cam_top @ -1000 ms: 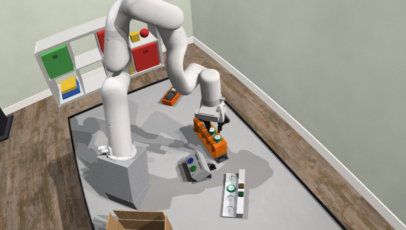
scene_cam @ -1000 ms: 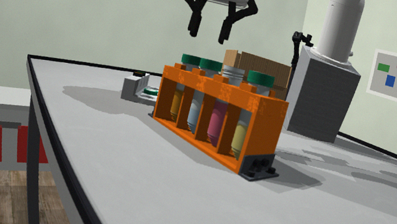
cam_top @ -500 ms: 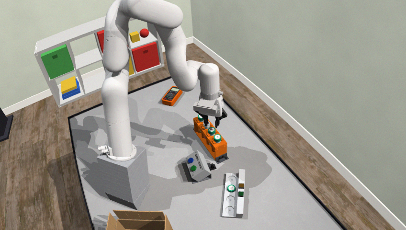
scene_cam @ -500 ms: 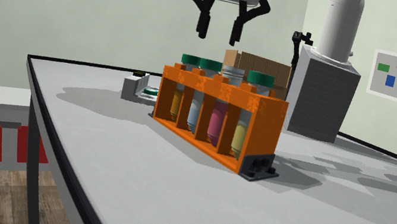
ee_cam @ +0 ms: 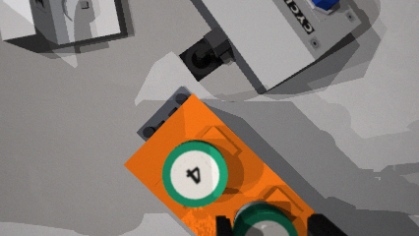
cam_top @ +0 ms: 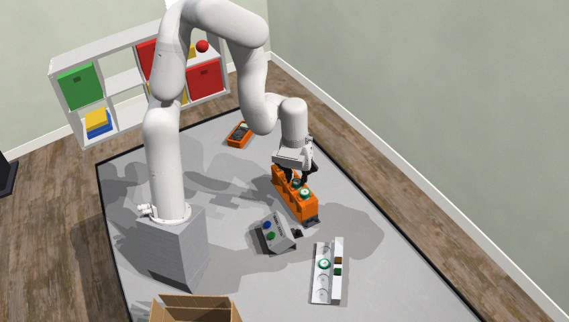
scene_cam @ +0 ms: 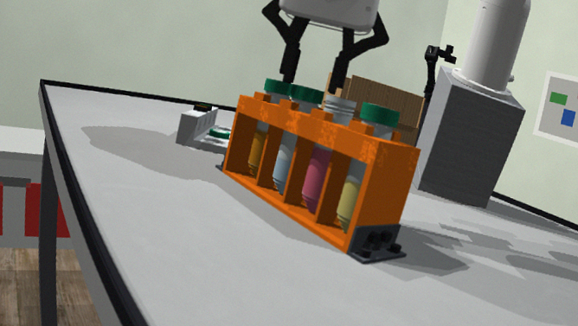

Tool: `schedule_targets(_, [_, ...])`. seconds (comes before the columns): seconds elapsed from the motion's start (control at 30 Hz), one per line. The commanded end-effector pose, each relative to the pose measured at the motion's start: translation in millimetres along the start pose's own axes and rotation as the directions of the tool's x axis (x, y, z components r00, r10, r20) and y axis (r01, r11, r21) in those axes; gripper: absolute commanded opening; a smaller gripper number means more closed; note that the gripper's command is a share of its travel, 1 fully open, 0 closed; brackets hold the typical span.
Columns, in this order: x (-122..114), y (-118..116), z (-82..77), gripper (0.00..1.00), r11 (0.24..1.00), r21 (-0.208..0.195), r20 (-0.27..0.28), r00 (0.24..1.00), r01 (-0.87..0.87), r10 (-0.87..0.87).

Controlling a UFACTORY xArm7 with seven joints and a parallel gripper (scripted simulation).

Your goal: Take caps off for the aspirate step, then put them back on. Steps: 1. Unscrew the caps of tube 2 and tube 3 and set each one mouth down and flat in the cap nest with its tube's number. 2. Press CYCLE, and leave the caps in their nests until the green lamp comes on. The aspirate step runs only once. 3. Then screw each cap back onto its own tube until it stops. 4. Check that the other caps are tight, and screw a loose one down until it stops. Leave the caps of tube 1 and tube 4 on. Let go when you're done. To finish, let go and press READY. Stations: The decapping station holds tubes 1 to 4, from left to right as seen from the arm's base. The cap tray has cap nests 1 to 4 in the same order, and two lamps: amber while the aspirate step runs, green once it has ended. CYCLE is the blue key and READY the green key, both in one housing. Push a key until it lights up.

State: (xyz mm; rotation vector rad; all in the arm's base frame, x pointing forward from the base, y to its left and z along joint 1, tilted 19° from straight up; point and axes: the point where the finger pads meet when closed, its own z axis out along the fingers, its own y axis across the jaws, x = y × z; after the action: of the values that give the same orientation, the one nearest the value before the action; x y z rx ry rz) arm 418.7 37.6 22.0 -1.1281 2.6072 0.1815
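1. Over the orange decapping station, the gripper hangs with its fingers pointing straight down.
2. The fingers are spread partway and pinch nothing; they stand on either side of the cap of tube 3, tips about level with it. Whether they touch it cannot be told.
3. In the wrist view that green cap sits at 6 o'clock, between the two dark fingertips, and the cap marked 4 lies at about 10 o'clock from it.
4. In the exterior view, tube 2 stands uncapped, its grey threaded mouth bare, at 3 o'clock from tube 3's cap.
5. The cap of tube 1 is on its tube at the rack's 3 o'clock end in that view.
6. On the grey surface, the cap tray lies at about 5 o'clock from the station in the top view.
7. One green-rimmed cap rests in the tray's second nest from the far end.
8. The key housing sits on the arm base's side of station and tray, with the blue key and the green key on its sloped face.
9. An orange multimeter lies at 11 o'clock from the station.
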Motion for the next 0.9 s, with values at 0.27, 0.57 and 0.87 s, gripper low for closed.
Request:
schedule_targets(0.27, [-1.4, -2.1, 2.7, 0.46, 1.0, 0.005, 0.004, 1.0, 0.0, 0.0])
schedule_targets(0.57, [-1.4, -2.0, 7.2, 0.46, 1.0, 0.005, 0.004, 1.0, 0.0, 0.0])
schedule_targets(0.87, [-1.4, -2.0, 10.7, 0.46, 1.0, 0.005, 0.004, 1.0, 0.0, 0.0])
